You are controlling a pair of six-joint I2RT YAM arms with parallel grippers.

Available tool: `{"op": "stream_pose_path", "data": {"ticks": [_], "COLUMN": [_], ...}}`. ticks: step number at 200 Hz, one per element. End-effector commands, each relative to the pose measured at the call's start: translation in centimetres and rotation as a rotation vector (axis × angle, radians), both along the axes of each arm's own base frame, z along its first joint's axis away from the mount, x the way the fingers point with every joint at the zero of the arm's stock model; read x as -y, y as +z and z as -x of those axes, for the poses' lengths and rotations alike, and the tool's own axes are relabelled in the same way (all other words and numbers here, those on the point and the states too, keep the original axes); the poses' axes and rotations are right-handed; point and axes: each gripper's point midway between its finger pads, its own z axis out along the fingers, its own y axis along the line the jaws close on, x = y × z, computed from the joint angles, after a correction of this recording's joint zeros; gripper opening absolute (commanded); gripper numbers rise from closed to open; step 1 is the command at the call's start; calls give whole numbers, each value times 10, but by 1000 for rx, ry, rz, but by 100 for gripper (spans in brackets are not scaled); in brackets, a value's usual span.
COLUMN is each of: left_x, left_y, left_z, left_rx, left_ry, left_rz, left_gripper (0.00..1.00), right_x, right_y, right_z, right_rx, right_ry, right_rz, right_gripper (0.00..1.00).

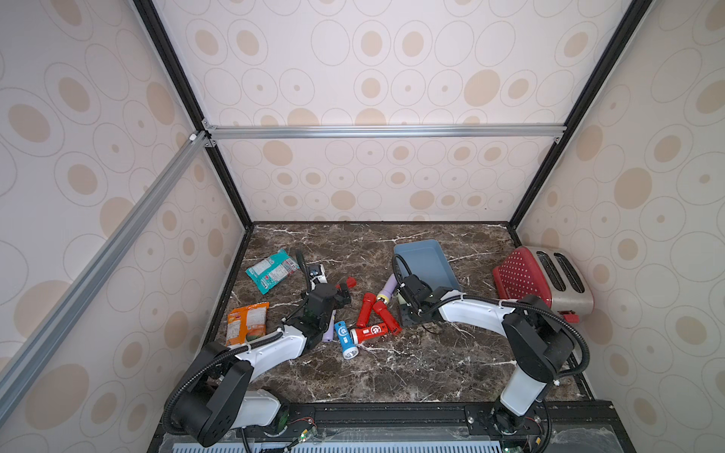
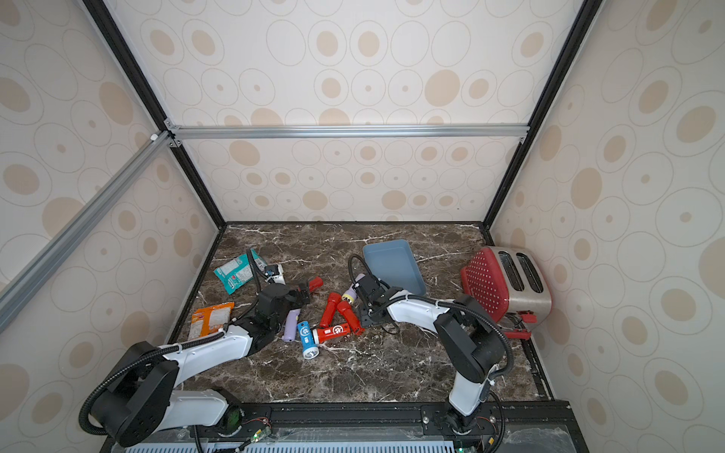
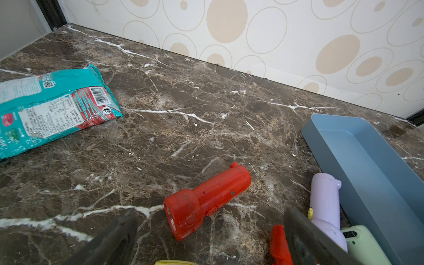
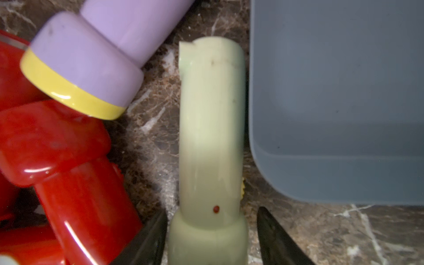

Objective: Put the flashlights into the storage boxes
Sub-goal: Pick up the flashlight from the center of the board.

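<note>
Green torch (image 4: 211,128) lies flat, just beside the tray (image 4: 332,91), long axis parallel to the tray's wall. Right gripper (image 4: 212,211) straddles its head end, jaws parted, one finger clear of it: not yet clamped. Left gripper (image 3: 210,210) gapes wide and empty, a red torch (image 3: 206,199) lying ahead

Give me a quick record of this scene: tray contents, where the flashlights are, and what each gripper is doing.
tray: slate-blue, empty
flashlights: eight, all on the table outside the tray
left gripper: open, aimed at a red flashlight
right gripper: open, jaws straddling the pale green flashlight beside the tray
</note>
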Motion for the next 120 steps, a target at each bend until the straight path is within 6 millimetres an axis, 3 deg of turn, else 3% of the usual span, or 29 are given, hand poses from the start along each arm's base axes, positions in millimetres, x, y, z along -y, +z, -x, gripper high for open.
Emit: {"op": "stream_pose_path", "data": {"ticks": [1, 61, 120], "left_x": [-4, -5, -7], "left_y": [12, 12, 13], "left_z": [-3, -1, -1], "left_rx": [37, 39, 43], "left_ry": [21, 26, 35], "left_rz": [0, 7, 8], "left_gripper": [99, 99, 99], "right_x": [0, -2, 7], "right_y": [1, 25, 82], "right_z": [1, 9, 1], "right_rx": [6, 47, 183], "right_ry": [-3, 22, 18], "right_rz": [15, 27, 21], "right_gripper": [57, 47, 46]}}
